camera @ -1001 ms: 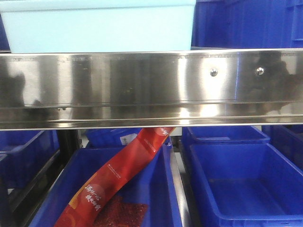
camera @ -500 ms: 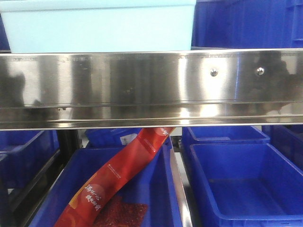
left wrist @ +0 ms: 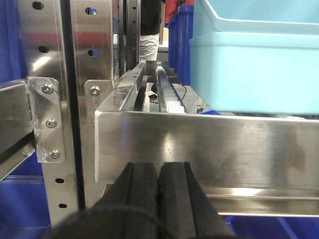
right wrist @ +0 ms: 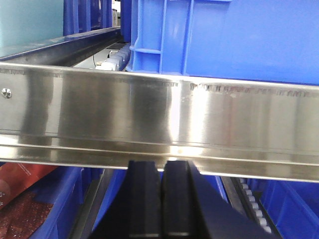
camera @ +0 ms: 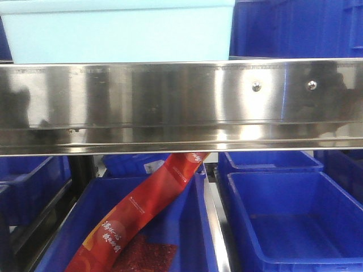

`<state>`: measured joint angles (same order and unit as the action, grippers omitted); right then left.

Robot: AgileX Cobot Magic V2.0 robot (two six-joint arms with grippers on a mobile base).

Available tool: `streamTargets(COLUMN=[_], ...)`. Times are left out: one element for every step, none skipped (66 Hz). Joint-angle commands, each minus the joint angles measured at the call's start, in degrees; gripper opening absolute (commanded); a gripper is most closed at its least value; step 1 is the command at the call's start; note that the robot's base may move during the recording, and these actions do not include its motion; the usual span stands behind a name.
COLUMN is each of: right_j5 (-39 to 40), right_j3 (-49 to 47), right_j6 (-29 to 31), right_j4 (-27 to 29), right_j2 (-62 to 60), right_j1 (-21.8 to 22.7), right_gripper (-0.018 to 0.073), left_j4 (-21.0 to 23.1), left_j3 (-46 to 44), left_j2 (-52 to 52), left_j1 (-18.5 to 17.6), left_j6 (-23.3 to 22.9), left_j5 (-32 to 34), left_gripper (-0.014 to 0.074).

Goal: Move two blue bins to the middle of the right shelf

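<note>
A dark blue bin [camera: 295, 28] stands on the upper shelf at the right, beside a pale blue bin [camera: 119, 31] at the left. Below the shelf rail are two more blue bins: the left one [camera: 184, 226] holds a red snack packet [camera: 142, 209], the right one [camera: 295, 221] is empty. My left gripper [left wrist: 158, 169] is shut with nothing in it, facing the steel rail [left wrist: 224, 144] below the pale blue bin [left wrist: 254, 64]. My right gripper [right wrist: 164, 167] is shut and empty, just under the rail [right wrist: 149, 114] that carries the dark blue bin [right wrist: 234, 35]. Neither gripper shows in the front view.
A wide steel shelf rail [camera: 170, 102] crosses the front view close to the camera. A perforated steel upright [left wrist: 55, 99] stands left of my left gripper. Roller tracks [right wrist: 251, 204] run along the lower shelf at the right. Further blue bins sit behind.
</note>
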<state>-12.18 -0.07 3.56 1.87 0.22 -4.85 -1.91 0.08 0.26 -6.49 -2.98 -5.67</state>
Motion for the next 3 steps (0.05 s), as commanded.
streamTargets(right_j5=[1.1, 1.1, 1.1], right_j3=[0.07, 0.07, 0.07], right_j6=[0.46, 0.46, 0.46], right_j4=[0.13, 0.13, 0.13], right_j2=[-0.22, -0.22, -0.22], right_j1=[0.23, 0.23, 0.23], right_gripper=[-0.0162, -0.0162, -0.0162], left_j4=[-0.05, -0.05, -0.05], left_j3=[-0.08, -0.08, -0.08], left_j2=[-0.26, -0.26, -0.26], left_j1=[-0.13, -0.13, -0.13], left_j6=[0.2, 0.2, 0.2], left_j5=[1.08, 1.08, 1.08], left_gripper=[-0.0111, -0.0111, -0.0111])
